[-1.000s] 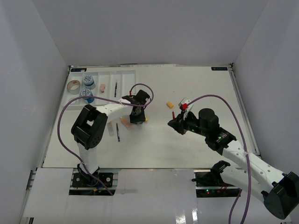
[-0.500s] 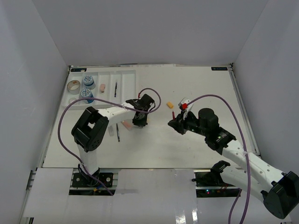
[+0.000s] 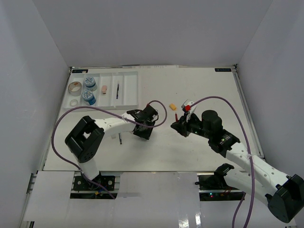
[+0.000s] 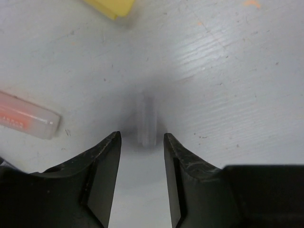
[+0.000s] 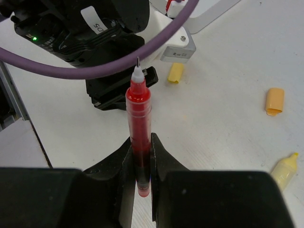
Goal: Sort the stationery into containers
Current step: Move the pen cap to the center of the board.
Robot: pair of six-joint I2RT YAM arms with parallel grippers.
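My right gripper (image 3: pixel 177 124) (image 5: pixel 140 145) is shut on a red pen (image 5: pixel 138 111) with its tip pointing away; the pen shows in the top view (image 3: pixel 176 118). My left gripper (image 3: pixel 144 129) (image 4: pixel 141 142) is open and low over the table, with a small clear cap (image 4: pixel 147 119) lying just past its fingertips. A yellow cap (image 4: pixel 112 6) and a clear pink-orange marker (image 4: pixel 26 121) lie nearby. The white tray (image 3: pixel 128 90) at the far left holds a tape roll (image 3: pixel 74 88), two blue-white tubs (image 3: pixel 89 82), a pink eraser (image 3: pixel 104 89) and a dark pen (image 3: pixel 117 91).
An orange cap (image 3: pixel 173 107) (image 5: pixel 274 100), a yellow cap (image 5: pixel 175 72) and a yellow marker piece (image 5: pixel 284 170) lie on the table between the arms. A dark pen (image 3: pixel 120 139) lies left of my left gripper. The left arm's purple cable (image 3: pixel 159 111) loops above it.
My left gripper has moved toward the near edge and slightly right, coming low over the clear cap. My right gripper has held still with the red pen.
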